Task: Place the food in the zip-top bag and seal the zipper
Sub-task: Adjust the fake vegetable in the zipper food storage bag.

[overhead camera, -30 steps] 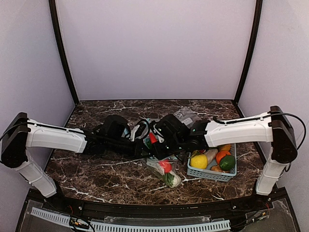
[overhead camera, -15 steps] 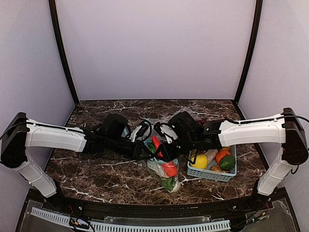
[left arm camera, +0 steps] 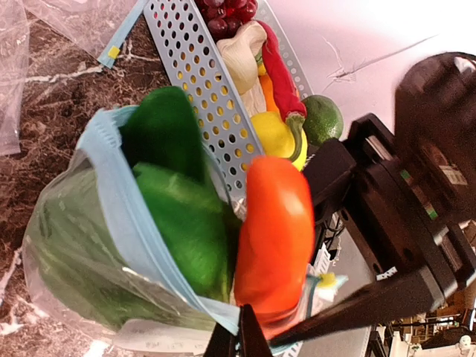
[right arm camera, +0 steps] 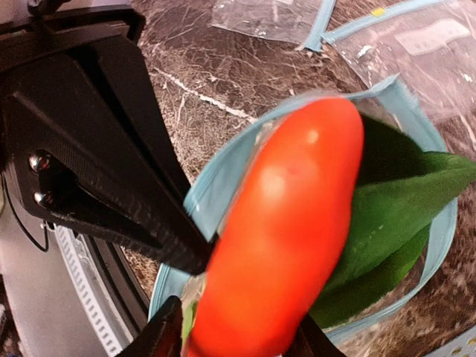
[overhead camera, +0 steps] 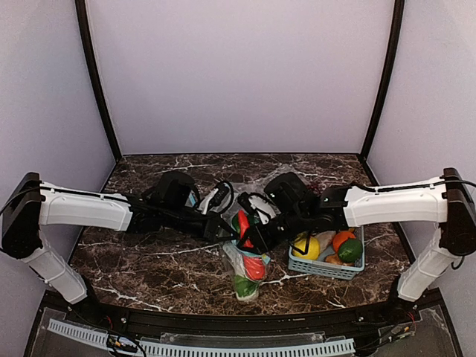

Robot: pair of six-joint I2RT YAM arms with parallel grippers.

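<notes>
The clear plastic zip-top bag (left arm camera: pixel 67 253) has been pulled upright, its light-blue zipper strip (left arm camera: pixel 126 208) pinched by the left gripper (left arm camera: pixel 238 335) so the mouth gapes. The red-orange tapered vegetable (right arm camera: pixel 286 223), grasped by the right gripper (right arm camera: pixel 232 331), is lodged halfway inside.

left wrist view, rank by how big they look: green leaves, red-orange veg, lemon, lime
1. green leaves
2. red-orange veg
3. lemon and lime: look alike, both partly hidden, not ranked
The first two are nearer the camera.
</notes>
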